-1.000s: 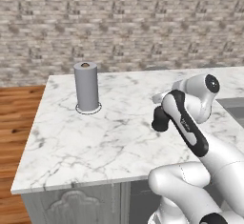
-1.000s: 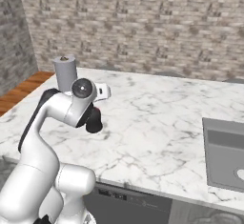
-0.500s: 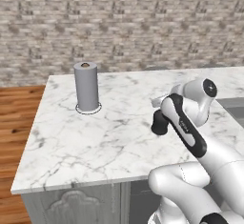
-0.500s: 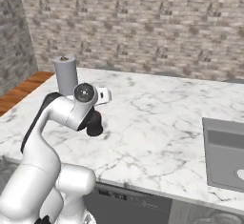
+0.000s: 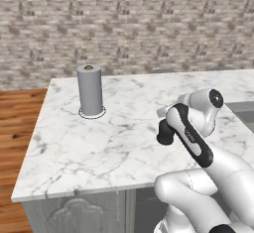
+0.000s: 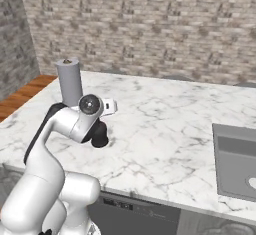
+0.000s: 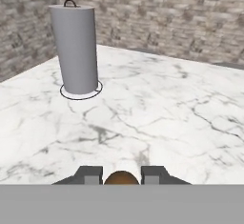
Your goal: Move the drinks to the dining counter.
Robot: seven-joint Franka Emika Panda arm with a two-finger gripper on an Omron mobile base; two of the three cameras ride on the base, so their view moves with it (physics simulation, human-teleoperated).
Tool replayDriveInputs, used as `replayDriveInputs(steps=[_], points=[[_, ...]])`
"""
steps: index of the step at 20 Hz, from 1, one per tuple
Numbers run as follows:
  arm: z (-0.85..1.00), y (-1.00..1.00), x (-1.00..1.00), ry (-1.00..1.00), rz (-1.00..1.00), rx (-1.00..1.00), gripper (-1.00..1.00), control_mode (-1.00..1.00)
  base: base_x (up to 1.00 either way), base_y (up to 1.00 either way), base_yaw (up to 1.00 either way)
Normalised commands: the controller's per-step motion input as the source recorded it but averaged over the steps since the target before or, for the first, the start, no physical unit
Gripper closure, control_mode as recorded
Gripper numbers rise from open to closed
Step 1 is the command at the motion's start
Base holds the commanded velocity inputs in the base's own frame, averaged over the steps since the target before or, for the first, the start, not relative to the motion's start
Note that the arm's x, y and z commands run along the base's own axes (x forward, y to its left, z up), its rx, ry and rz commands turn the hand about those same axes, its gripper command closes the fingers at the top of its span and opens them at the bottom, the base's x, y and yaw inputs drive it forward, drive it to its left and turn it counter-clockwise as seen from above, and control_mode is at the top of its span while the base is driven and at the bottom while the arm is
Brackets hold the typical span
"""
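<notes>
The gripper (image 7: pixel 122 174), clamped on the beer bottle (image 6: pixel 99 135), has it low over the dining counter (image 5: pixel 119 143), paper-towel roll (image 5: pixel 90 89) at ten o'clock; release remains

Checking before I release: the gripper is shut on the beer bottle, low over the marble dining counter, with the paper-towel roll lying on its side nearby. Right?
Not quite: the paper-towel roll stands upright on its ring base, as the left base view shows. The rest holds: the gripper is shut on the beer bottle, low over the marble dining counter.
</notes>
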Motion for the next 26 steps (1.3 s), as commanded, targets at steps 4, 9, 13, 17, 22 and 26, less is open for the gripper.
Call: replayDriveInputs(steps=[4,9,13,17,22,26], points=[[-0.25,0.00,0.09,0.00,0.00,0.00,1.00,-1.00,0.00,0.00,0.00],[-0.24,0.00,0.17,0.00,0.00,0.00,1.00,-1.00,0.00,0.00,0.00],[-0.24,0.00,0.21,0.00,0.00,0.00,1.00,-1.00,0.00,0.00,0.00],[-0.23,0.00,0.14,0.00,0.00,0.00,1.00,-1.00,0.00,0.00,0.00],[-0.24,0.00,0.10,0.00,0.00,0.00,1.00,-1.00,0.00,0.00,0.00],[-0.22,0.00,0.04,0.00,0.00,0.00,1.00,-1.00,0.00,0.00,0.00]])
